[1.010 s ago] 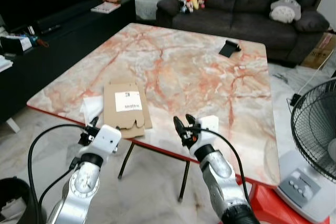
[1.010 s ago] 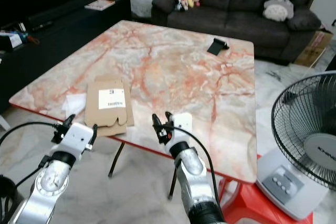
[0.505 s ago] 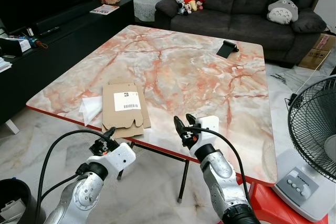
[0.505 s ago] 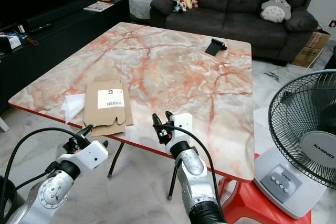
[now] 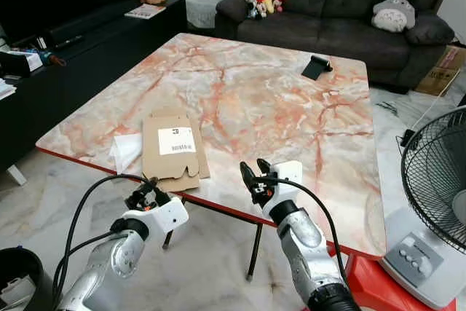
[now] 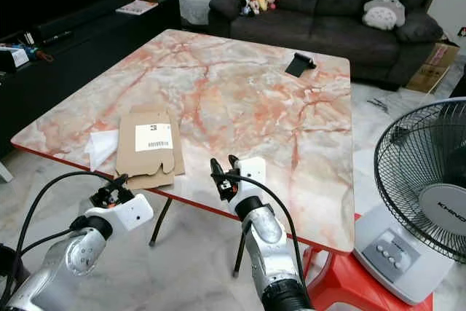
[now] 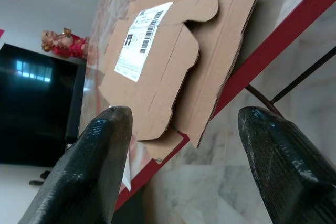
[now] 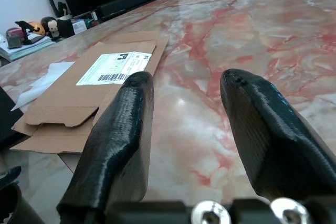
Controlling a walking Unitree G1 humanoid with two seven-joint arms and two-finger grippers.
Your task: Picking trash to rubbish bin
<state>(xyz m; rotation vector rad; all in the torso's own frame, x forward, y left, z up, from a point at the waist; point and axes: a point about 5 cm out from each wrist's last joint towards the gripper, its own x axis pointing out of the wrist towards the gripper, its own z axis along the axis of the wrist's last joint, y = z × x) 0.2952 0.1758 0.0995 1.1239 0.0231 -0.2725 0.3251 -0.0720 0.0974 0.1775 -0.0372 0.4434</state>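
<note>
Two grippers hover at the desk's [image 5: 240, 100] near edge.
Left gripper [image 5: 143, 196] and right gripper [image 5: 254, 175] both have jaws apart, empty, near flattened cardboard [image 5: 171, 145].

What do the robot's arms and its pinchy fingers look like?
Both arms are shiny silver metal with rounded joints and looping black cables. The left gripper has a white block behind it. The right gripper has two long, smooth black fingers, with silver screws at their base.
</note>
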